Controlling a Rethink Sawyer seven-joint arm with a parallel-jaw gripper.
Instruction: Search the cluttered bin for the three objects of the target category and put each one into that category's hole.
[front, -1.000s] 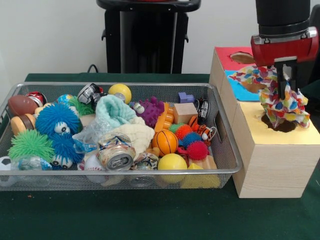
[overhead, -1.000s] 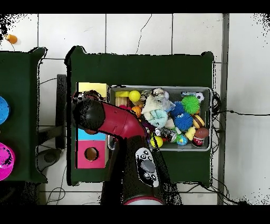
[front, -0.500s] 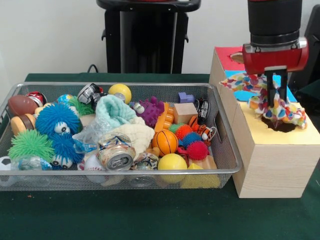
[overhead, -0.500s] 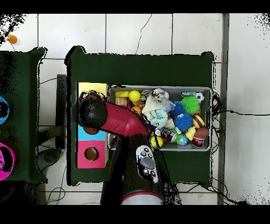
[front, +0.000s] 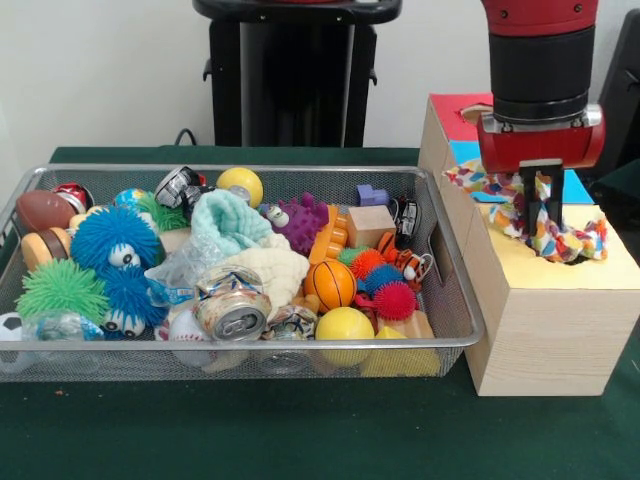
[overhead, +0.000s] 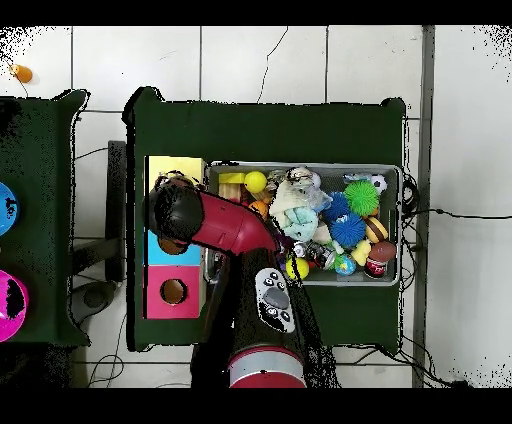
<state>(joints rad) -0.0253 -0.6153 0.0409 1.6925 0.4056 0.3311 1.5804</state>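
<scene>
— What sits around the box (front: 540, 310) at the right of the frame?
— The wire bin (front: 455, 335) just to its left, packed with a basketball (front: 330, 284), a crushed can (front: 231, 314), blue fuzzy balls (front: 115, 240) and a teal cloth (front: 229, 222). Nothing lies across the yellow hole (front: 568, 256) but the spotted cloth (front: 560, 232) itself.
— And the gripper (front: 541, 205)?
— Upper right, straight above that hole. Its black fingers (front: 528, 195) go down into the cloth; whether they pinch it I cannot tell.
— Changed from before?
— The arm has come down, and the cloth sits lower, bunched at the hole, one flap toward the blue patch (front: 470, 160). The bin's contents lie as they did.
</scene>
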